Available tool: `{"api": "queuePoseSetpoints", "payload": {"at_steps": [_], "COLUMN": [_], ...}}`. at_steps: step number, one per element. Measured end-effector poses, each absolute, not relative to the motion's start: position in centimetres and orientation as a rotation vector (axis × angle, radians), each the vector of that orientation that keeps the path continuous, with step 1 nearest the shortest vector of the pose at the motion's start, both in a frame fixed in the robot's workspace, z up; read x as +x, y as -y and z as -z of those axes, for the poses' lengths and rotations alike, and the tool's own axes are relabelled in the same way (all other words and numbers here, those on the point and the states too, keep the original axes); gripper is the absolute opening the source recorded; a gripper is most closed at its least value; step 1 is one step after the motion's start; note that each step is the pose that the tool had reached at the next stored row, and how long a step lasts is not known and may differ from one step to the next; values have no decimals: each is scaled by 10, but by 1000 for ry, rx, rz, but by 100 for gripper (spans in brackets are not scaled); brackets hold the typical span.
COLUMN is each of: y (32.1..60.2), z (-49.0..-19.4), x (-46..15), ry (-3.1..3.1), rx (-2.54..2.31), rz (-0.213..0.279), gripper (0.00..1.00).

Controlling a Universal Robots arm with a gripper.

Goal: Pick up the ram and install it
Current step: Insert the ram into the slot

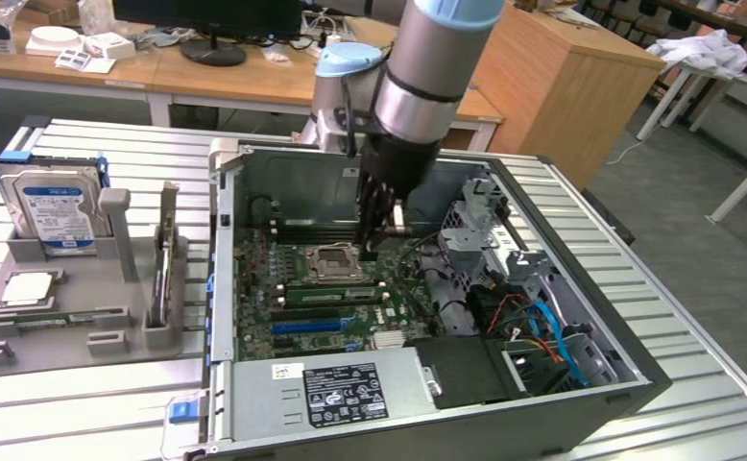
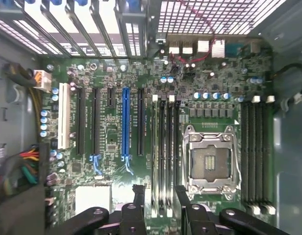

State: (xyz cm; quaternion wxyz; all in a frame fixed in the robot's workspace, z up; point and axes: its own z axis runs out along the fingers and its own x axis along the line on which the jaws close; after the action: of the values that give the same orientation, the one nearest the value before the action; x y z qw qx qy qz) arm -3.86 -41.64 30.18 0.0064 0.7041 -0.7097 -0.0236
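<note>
A green ram stands in a memory slot of the motherboard, just beside the empty CPU socket. In the wrist view the ram is the pale strip in the slot at the edge of the bank next to the socket. My gripper hangs inside the open PC case over the socket and the slots. Its two black fingers stand apart, open, with nothing between them. My gripper is above the end of the slot bank, apart from the ram.
A grey holder at the exterior view's left carries a hard drive, a square CPU, a thin stick on edge and a green strip. Case walls, drive cage and cables surround the motherboard.
</note>
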Motion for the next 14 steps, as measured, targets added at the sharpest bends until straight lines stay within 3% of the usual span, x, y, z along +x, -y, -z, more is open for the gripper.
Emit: {"api": "queuePoseSetpoints", "payload": {"at_steps": [14], "y": [416], "z": [-351], "x": [-39], "ry": [2226], "rx": [2208], "rz": [63], "gripper": [37]}}
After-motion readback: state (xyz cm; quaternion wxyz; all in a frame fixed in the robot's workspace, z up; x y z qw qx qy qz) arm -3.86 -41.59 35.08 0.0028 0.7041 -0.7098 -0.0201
